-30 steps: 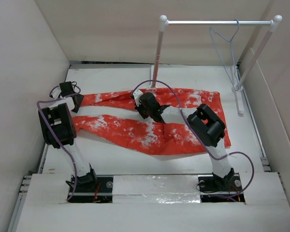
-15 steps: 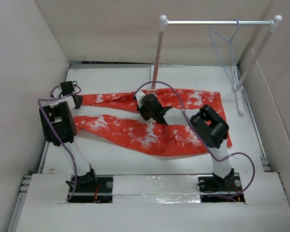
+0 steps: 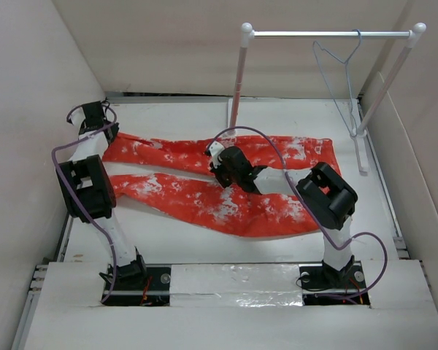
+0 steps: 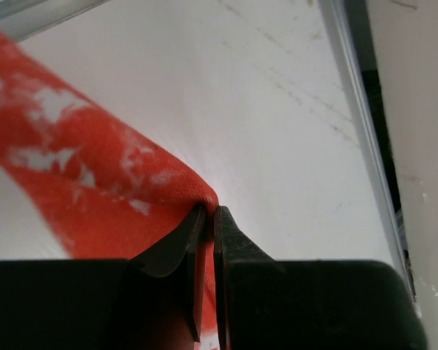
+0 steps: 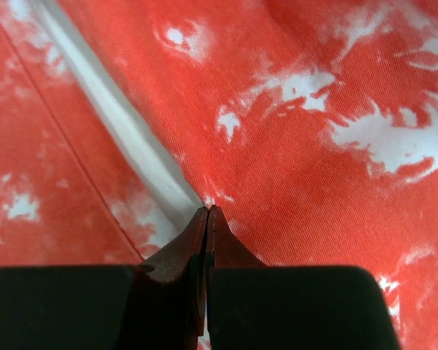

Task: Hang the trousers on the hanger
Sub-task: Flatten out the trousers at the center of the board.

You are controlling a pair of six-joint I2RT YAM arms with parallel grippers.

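The trousers point(image 3: 182, 200) are lying flat on the white surface point(image 3: 204, 244), stretching across the middle of the top view. Their long axis is running left to right, tilting slightly down toward the right. The waistband end is pointing to the right of the frame. The two legs are reaching out to the left, with a narrow strip of bare surface showing between them. The upper leg is ending at the upper left, and the lower leg is ending a little below it.

The left gripper point(image 3: 102, 131) is sitting at that upper-left leg end. In the left wrist view its jaws point(image 4: 210, 211) are closing tight on the tip of the leg, and a fold of the trousers point(image 4: 95, 197) is pinched between them, with the cloth trailing off to the upper left of that frame.

The right gripper point(image 3: 220, 175) is pressing down near the centre of the garment, where the legs are parting. In the right wrist view its jaws point(image 5: 206, 211) are standing closed, tips together at the edge of the trousers point(image 5: 336, 182) beside the pale gap. Whether any cloth is caught between them cannot be told.

The hanger point(image 3: 342, 82) is hanging by its hook from the crossbar of the white rail stand point(image 3: 328, 33) at the upper right, its triangle pointing downward, well apart from the trousers.
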